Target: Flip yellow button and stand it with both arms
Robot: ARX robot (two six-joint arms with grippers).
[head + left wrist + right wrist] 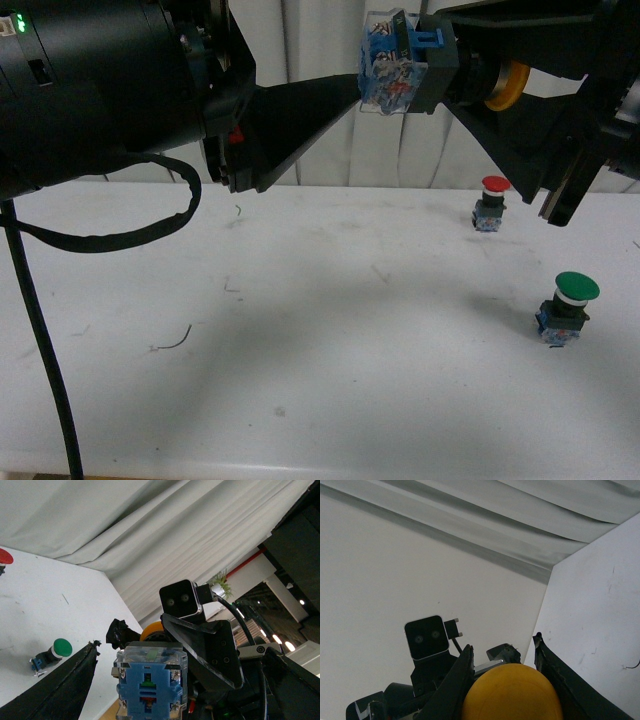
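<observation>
My right pincer (466, 72) holds the yellow button (397, 60) sideways by its cap, so my wide-open left pincer (358, 93) has let go of the blue end beside it.

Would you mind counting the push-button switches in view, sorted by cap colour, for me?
yellow-capped switch: 1
red-capped switch: 1
green-capped switch: 1
Total: 3
</observation>
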